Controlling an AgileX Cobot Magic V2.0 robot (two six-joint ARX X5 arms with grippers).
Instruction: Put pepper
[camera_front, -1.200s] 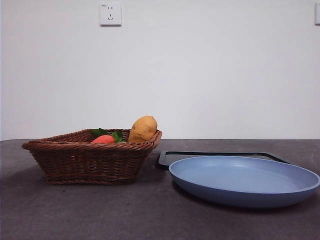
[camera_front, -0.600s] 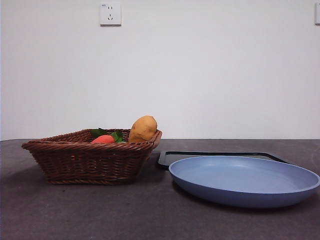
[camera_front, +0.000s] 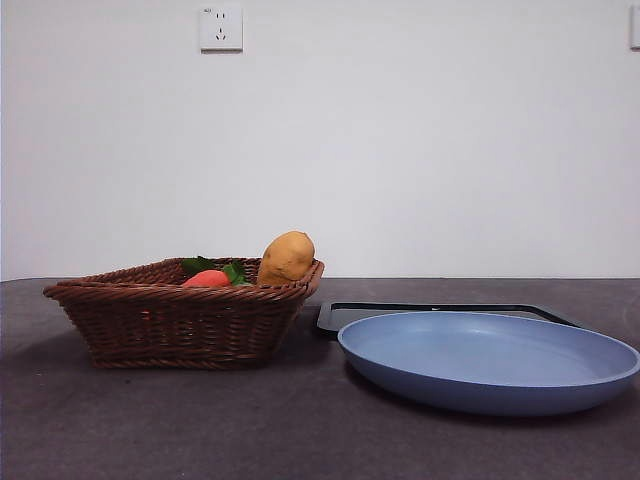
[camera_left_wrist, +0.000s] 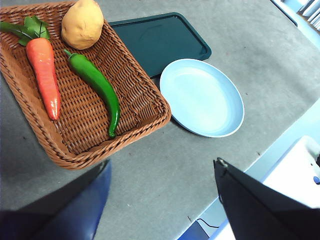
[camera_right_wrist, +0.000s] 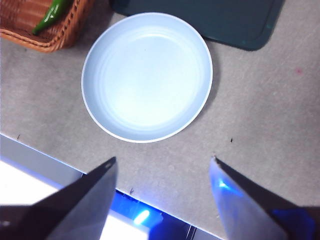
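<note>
My left gripper (camera_left_wrist: 160, 200) hangs high over the grey table (camera_left_wrist: 280, 65) with its two black fingers spread wide and nothing between them, well above the near rim of the wicker basket (camera_left_wrist: 150, 102). My right gripper (camera_right_wrist: 162, 197) is likewise spread and empty, hovering above the table's front edge just beside the blue plate (camera_right_wrist: 147, 75). Moving out from my left fingers, the basket sits toward the table's left side, and inside it the pepper (camera_left_wrist: 97, 87) lies flat on the woven bottom, a long glossy green pod running slantwise across the middle, its thin tip pointing at the basket's near corner. The carrot (camera_left_wrist: 45, 75) lies alongside the pepper, apart from it, with its green leaves toward the far rim, and the potato (camera_left_wrist: 82, 22) rests in the far corner near the pepper's stem end. In the front view the pepper is hidden behind the basket wall (camera_front: 180, 320); only the potato (camera_front: 287, 257) and the carrot's top (camera_front: 207, 278) show above the rim. The plate (camera_front: 488, 360) lies to the right of the basket, near the table's front edge, bare inside. Behind it a dark green tray (camera_left_wrist: 160, 42) lies flat, close to the basket's right side, also bare
</note>
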